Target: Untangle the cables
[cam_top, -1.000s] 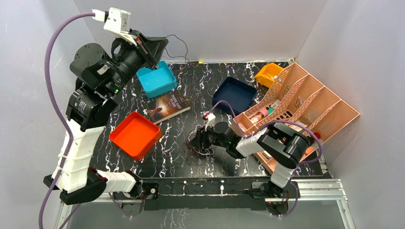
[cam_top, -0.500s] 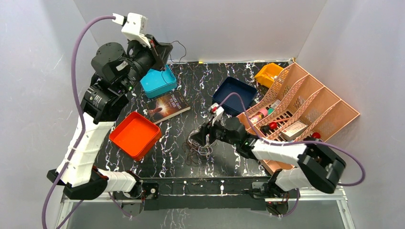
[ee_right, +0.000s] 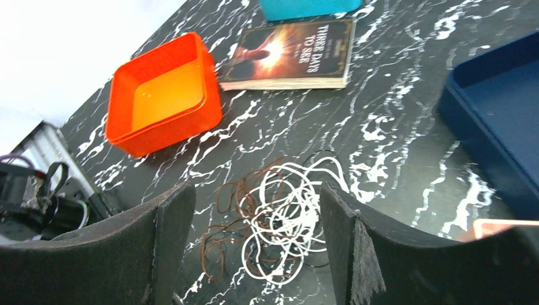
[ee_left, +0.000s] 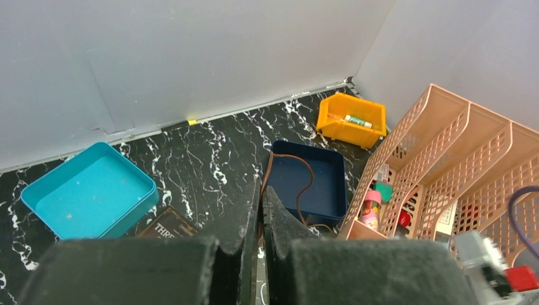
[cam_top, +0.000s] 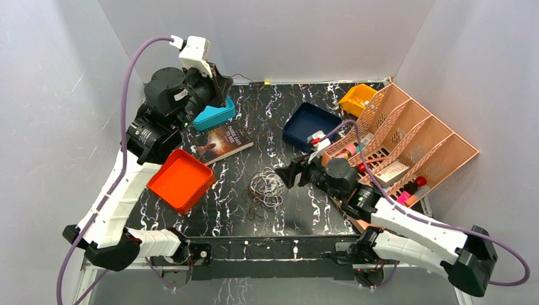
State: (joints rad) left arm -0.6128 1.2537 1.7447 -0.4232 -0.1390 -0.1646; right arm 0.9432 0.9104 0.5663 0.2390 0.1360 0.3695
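Top external view: a loose tangle of thin whitish, dark brown and black cables (cam_top: 266, 187) lies flat on the black white-veined marble-pattern table (cam_top: 222, 210) near its middle, a little toward 6 o'clock. The right gripper (cam_top: 286, 175) hovers just at the tangle's 3 o'clock with its jaws spread wide and empty; in its wrist view the wires sit on the table between the two dark fingers (ee_right: 171, 235), apart from both. An orange square plastic tray (cam_top: 181, 180) stands at the tangle's 9 o'clock, a dark paperback book (cam_top: 224, 141) at 11 o'clock, and a navy square tray (cam_top: 311, 125) at 1 o'clock. The left gripper (cam_top: 219, 89) is raised high at the 11 o'clock corner above a teal plastic tray (cam_top: 215, 114). Its fingers are pressed together on a single thin dark brown cable (ee_left: 289, 157), which loops away from the fingertips, well apart from the tangle.
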